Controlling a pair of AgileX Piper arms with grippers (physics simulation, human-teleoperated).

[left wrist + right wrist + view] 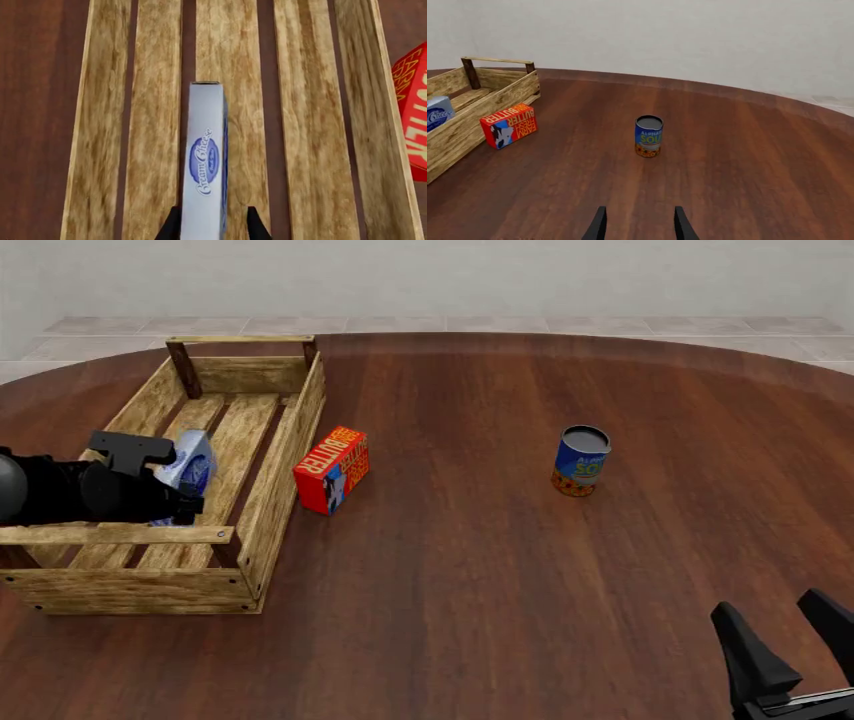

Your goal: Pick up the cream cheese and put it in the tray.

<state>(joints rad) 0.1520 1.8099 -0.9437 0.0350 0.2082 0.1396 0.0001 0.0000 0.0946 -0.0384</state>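
Left wrist view had the cream cheese (205, 165) released edge-on between the open left gripper (213, 227) fingers, standing on the tray (307, 125) slats. Looked like the placing step; next I'd raise the gripper away. Right gripper (640, 222) sat open, holding nothing.

My left gripper (171, 483) sits inside the tray (283, 465), hemmed by its raised sides, with the butter box (331, 470) just beyond.
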